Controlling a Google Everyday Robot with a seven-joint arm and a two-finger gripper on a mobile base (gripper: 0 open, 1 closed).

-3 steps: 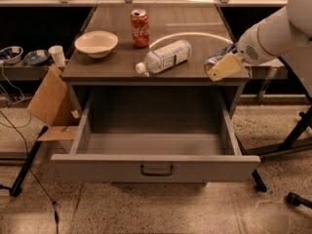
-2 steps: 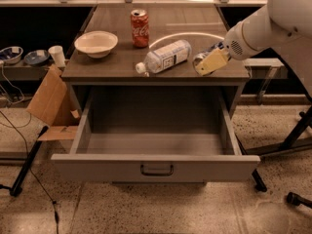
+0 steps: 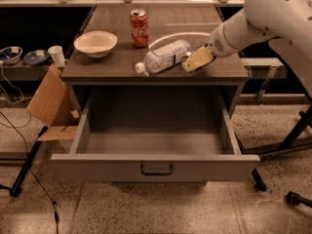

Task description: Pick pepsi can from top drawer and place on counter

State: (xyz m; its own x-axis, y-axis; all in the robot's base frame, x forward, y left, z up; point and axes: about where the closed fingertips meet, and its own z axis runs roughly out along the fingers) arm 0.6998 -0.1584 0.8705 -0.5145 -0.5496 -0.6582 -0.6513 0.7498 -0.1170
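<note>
The top drawer [image 3: 156,167] is pulled fully out below the counter [image 3: 165,21], and the part of its inside that I can see holds nothing. The pepsi can is held in my gripper. My gripper [image 3: 194,61], with pale yellow tips, hangs at the end of the white arm [image 3: 253,18]. It reaches in from the right, low over the counter's front right part. It is right next to the bottom end of a clear plastic water bottle [image 3: 163,57] that lies on its side.
A red Coca-Cola can [image 3: 139,28] stands at the counter's middle back, and a white bowl [image 3: 95,43] sits at its left. A cardboard box [image 3: 48,101], a white cup [image 3: 57,56] and small bowls [image 3: 9,54] are to the left. Black stand legs [image 3: 292,135] are to the right.
My arm has swung left across the counter, and the gripper has moved from the right edge to just beside the lying water bottle. The pepsi can has moved with it. Nothing else has moved.
</note>
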